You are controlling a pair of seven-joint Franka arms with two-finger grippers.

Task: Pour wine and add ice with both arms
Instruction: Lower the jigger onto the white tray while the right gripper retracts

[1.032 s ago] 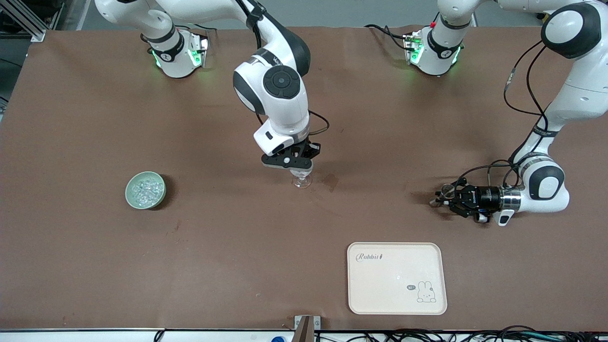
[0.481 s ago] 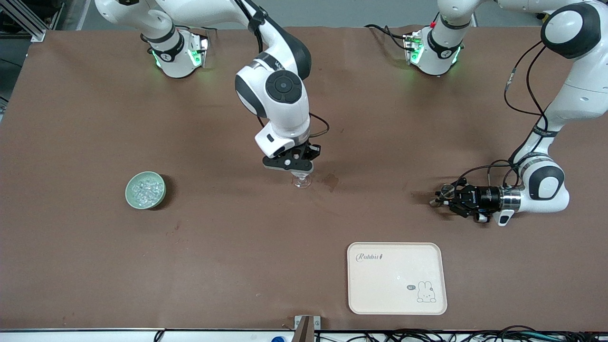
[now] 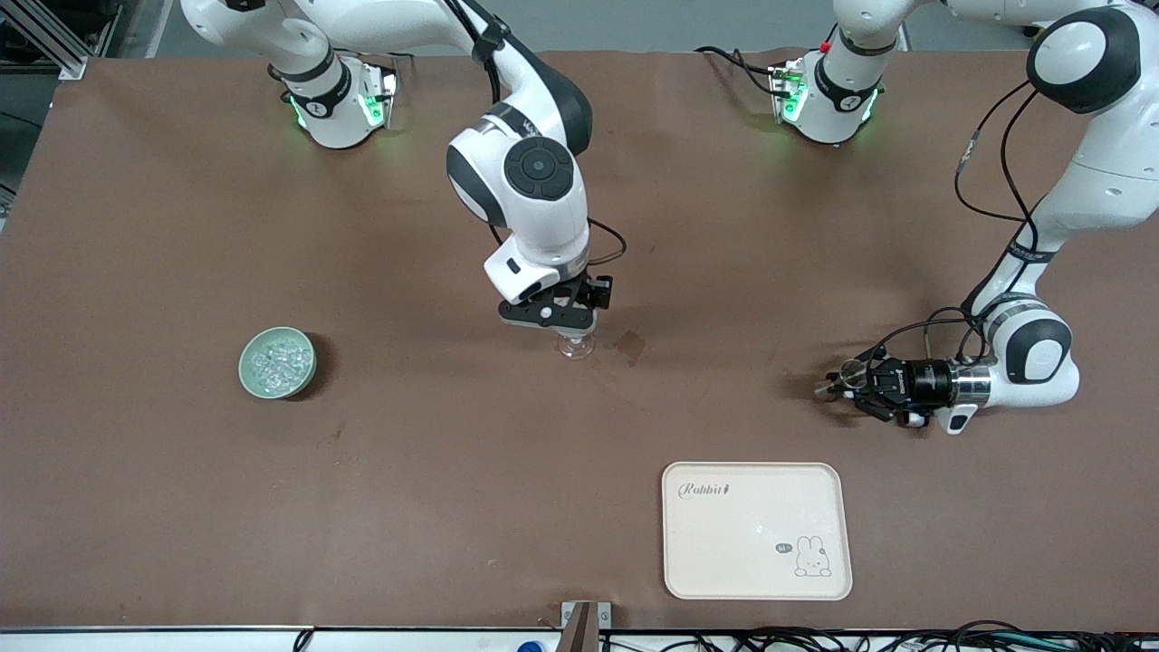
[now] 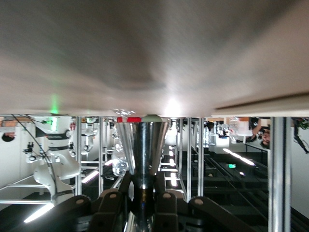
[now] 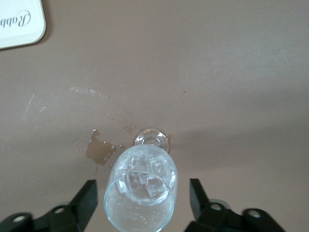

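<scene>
A brown table [image 3: 362, 507] fills the front view, with a small dark wet stain [image 3: 631, 344] near its middle. Just beside the stain stands a stemmed glass [image 5: 141, 191], and this glass is the landmark here. Inside its cup lie some lumps of ice [image 5: 145, 178]. The right gripper [image 3: 554, 319] is directly over the glass; its fingers [image 5: 86, 199] stand apart on both sides of the cup and do not touch it. A green bowl [image 3: 277, 362] with more ice [image 3: 276, 359] sits well apart from the glass, toward the right arm's end of the table. A cream tray [image 3: 757, 531] lies nearer to the front camera than the glass. The left gripper [image 3: 840, 382] is low over the table, toward the left arm's end from the glass, and its jaws are closed on a shiny metal cup [image 4: 142, 145].
</scene>
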